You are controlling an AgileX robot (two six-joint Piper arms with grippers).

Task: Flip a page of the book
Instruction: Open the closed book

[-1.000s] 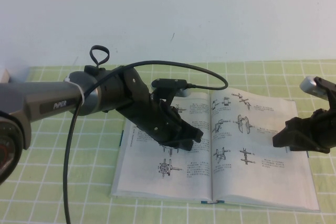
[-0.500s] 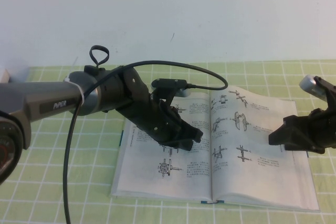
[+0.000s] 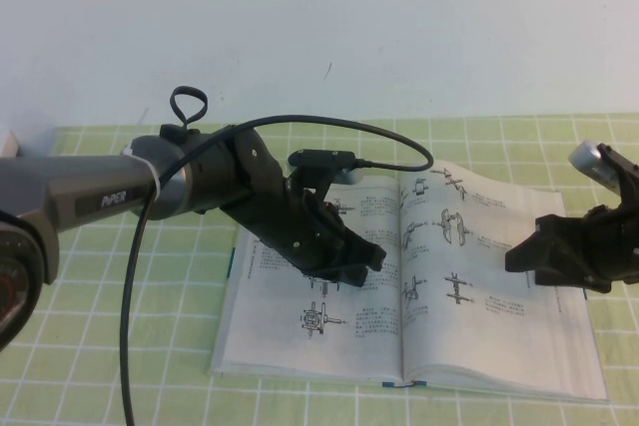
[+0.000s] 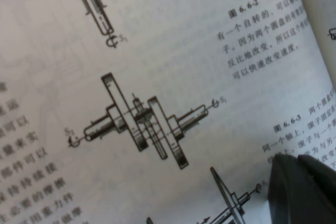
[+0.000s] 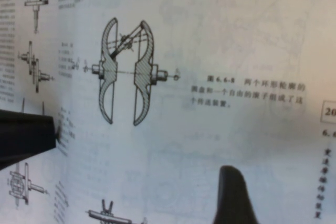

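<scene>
**White pages open, both grippers over book**

Green-checked cloth (image 3: 120,386) under an open book (image 3: 329,346), lying flat mid-table w/ diagrams facing up. L gripper (image 3: 364,261) is low over the left page (image 3: 290,331) near the spine; its fingers are shut. R gripper (image 3: 524,261) is over the right page (image 3: 489,336) outer edge, fingers (image 5: 231,198) spread, nothing held. White wall (image 3: 319,27) behind.

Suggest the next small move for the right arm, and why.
Probably slide the right end effector further inward, dragging the white open book's right page so it buckles toward the spine. Its fingers are spread on that page, while the left end effector sits on the left page.
</scene>
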